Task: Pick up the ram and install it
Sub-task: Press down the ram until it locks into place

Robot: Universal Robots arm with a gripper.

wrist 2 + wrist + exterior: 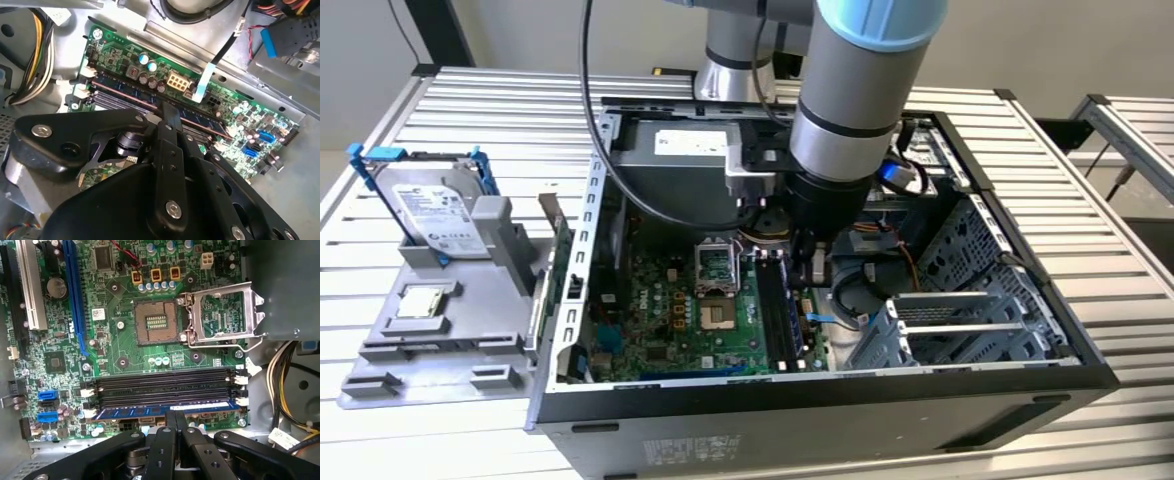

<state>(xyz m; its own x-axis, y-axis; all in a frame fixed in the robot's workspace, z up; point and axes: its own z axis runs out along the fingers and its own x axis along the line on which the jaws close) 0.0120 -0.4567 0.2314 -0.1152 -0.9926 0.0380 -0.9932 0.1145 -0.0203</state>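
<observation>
Exterior view: the arm [854,100] is reaching down into the open computer case [1014,330] lying on the slatted bench [480,110]; the gripper [807,262] is sitting low over the memory slots [781,310], its tips hidden behind the arm body and cables. A grey fixture tray [440,330] is standing to the exterior view's left, carrying a silver hard drive [434,215] and a small square processor chip [424,302]. Second wrist view: the black jaws are pressing together, fingertips [170,117] touching the top edge of the ram [200,120], only a short middle part of the stick blocked by the fingers. First wrist view: the ram [165,412], a blue stick, is lying along the slot nearest the gripper [175,416], the jaws closed and resting on its edge rather than clamping it; whether the end latches [90,412] are locking is hard to make out. The CPU socket [156,322] is standing open.
</observation>
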